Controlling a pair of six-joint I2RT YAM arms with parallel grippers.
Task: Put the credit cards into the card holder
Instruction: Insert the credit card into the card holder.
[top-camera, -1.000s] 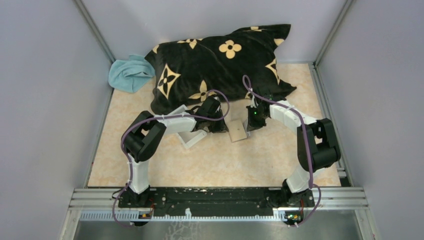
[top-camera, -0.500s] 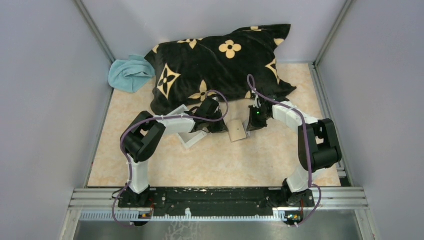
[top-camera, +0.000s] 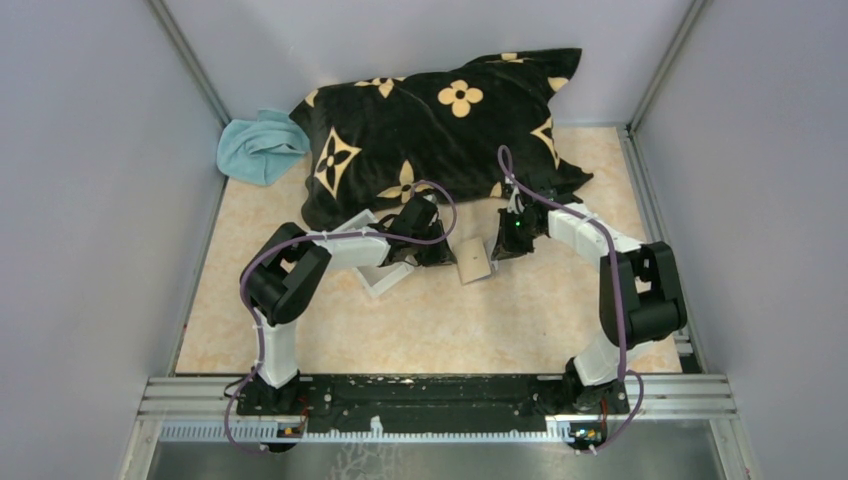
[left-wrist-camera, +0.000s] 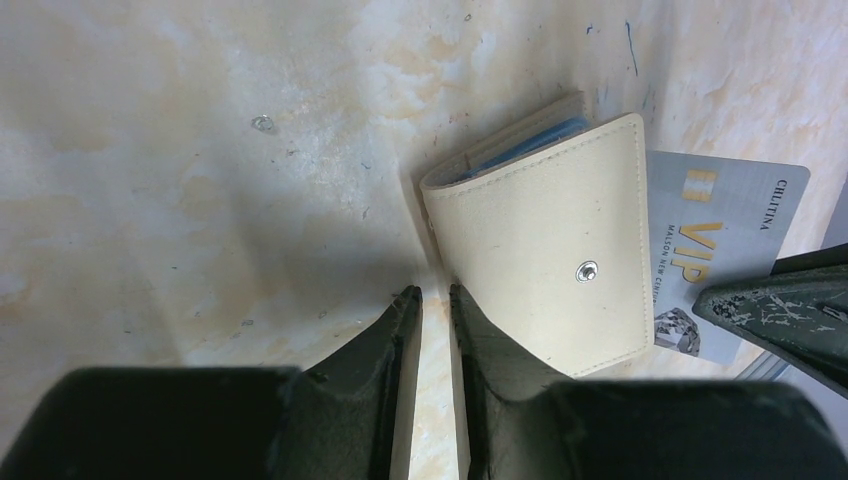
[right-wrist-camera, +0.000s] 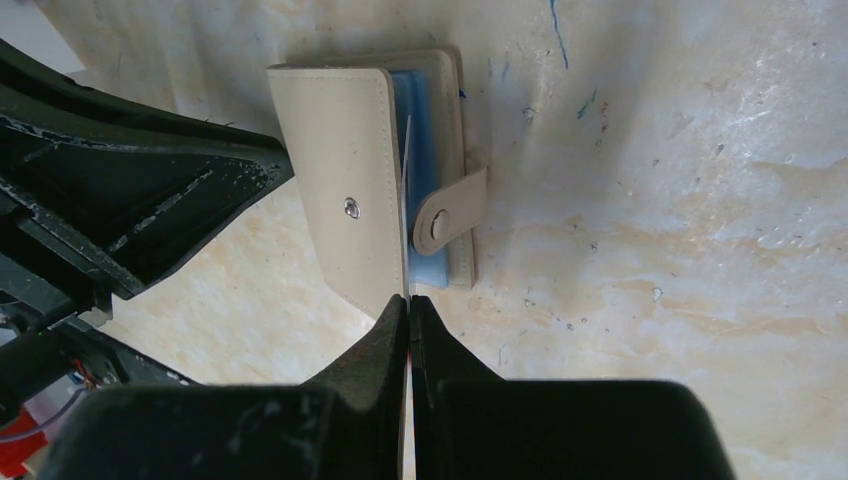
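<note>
The tan card holder (top-camera: 473, 262) lies between both grippers, its flap (left-wrist-camera: 550, 250) part open with a snap stud showing. A light blue credit card (right-wrist-camera: 425, 150) sits inside it, its edge (left-wrist-camera: 520, 150) peeking out. My right gripper (right-wrist-camera: 409, 300) is shut on a grey VIP credit card (left-wrist-camera: 725, 230). In the right wrist view this card (right-wrist-camera: 408, 200) is edge-on, standing at the gap between the flap and the blue card. My left gripper (left-wrist-camera: 435, 292) is narrowly open with nothing between its fingers. Its right finger (left-wrist-camera: 490, 340) rests against the holder's near corner.
A black pillow with tan flowers (top-camera: 440, 130) lies just behind both grippers. A light blue cloth (top-camera: 258, 147) sits at the back left. A white shallow tray (top-camera: 385, 278) lies under the left forearm. The holder's tab (right-wrist-camera: 450, 210) sticks out sideways.
The right arm has shifted slightly, its wrist a little farther back and its elbow a little to the right. The left arm and the card holder have not visibly moved.
</note>
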